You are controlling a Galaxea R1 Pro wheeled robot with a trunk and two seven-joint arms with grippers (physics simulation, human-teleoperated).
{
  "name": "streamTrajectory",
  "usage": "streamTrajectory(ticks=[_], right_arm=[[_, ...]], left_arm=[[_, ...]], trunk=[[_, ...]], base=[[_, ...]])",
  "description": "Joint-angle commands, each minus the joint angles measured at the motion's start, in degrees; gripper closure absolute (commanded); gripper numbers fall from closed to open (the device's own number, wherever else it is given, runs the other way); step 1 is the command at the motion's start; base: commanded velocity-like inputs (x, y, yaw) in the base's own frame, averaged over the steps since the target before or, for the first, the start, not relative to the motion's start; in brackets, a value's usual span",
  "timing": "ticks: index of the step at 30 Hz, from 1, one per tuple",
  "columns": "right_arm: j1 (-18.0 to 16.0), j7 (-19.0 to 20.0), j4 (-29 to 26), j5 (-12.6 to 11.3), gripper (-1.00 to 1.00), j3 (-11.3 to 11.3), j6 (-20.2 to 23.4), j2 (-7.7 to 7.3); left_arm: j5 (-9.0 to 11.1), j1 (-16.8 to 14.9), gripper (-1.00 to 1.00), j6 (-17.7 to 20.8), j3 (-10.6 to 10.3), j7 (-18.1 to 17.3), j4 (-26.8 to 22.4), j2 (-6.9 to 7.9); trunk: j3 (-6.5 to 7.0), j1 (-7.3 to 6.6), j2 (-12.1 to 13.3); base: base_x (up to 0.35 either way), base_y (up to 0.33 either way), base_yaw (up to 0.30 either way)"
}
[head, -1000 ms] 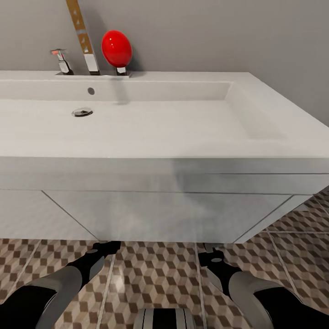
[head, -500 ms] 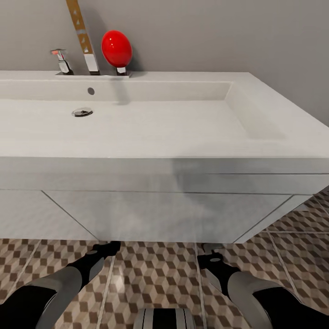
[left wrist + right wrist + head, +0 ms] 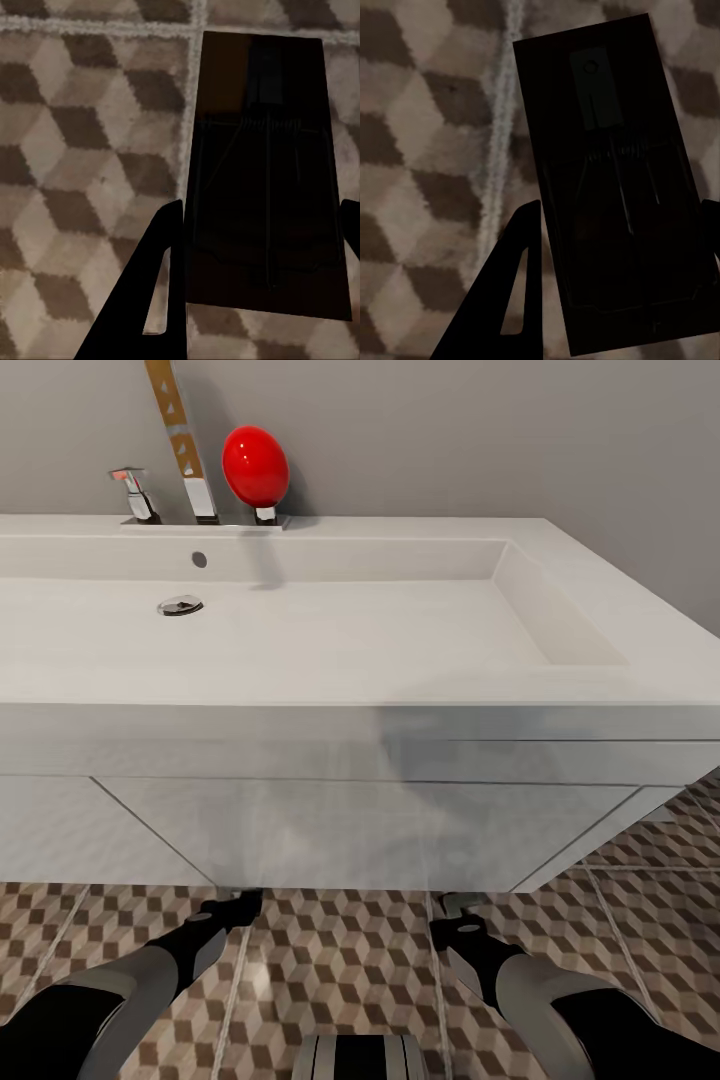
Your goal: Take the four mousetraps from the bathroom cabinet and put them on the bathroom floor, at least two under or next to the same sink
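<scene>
A dark-brown mousetrap [image 3: 262, 112] fills the gap between my left gripper's [image 3: 262, 214] fingers [image 3: 161, 285], which are shut on its long edges just over the cube-pattern floor [image 3: 75, 172]. A second mousetrap [image 3: 592, 90] with a metal tab and wire spring is gripped the same way in my right gripper [image 3: 622, 210]. In the head view both grippers, left [image 3: 238, 905] and right [image 3: 452, 908], sit low at the foot of the white vanity [image 3: 350, 830] under the sink [image 3: 300, 630]. The traps are too small to make out there. The cabinet is in view.
A chrome tap [image 3: 135, 495], a red egg-shaped object [image 3: 255, 465] and a tall chrome spout [image 3: 185, 450] stand at the sink's back edge against the grey wall. Tiled floor [image 3: 340, 960] stretches between my arms and out to the right of the vanity.
My right gripper has crept a little toward the vanity and leftward. The left arm has barely moved, and both traps stay gripped.
</scene>
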Motion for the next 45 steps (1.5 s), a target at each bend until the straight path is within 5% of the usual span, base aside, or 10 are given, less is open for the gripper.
streamTrajectory(ticks=[1, 15, 25, 45], right_arm=[[-0.07, -0.15, 0.12, -0.05, 1.00, 0.38, -0.01, 0.05], [-0.07, -0.18, -0.24, -0.19, 1.00, 0.31, -1.01, 0.21], [-0.07, -0.32, -1.05, -0.12, 1.00, 0.46, -2.69, 0.34], [-0.07, -0.58, -1.14, 0.10, 1.00, 0.52, -5.50, 0.26]], left_arm=[[0.37, -0.02, 1.00, -0.14, -0.50, 0.16, 0.24, 0.00], [-0.09, -0.02, 1.00, 0.91, -0.59, 0.12, 0.76, 0.01], [-2.63, -0.02, 1.00, 0.34, -0.59, 0.12, 0.80, -0.08], [-2.94, -0.02, 1.00, 0.07, -0.59, 0.12, 0.78, -0.34]], trunk=[[-0.04, -0.01, -0.02], [-0.04, -0.01, -0.02], [-0.04, -0.01, -0.02], [-0.04, -0.01, -0.02]], base=[[0.000, 0.000, 0.000], [0.000, 0.000, 0.000], [0.000, 0.000, 0.000], [0.000, 0.000, 0.000]])
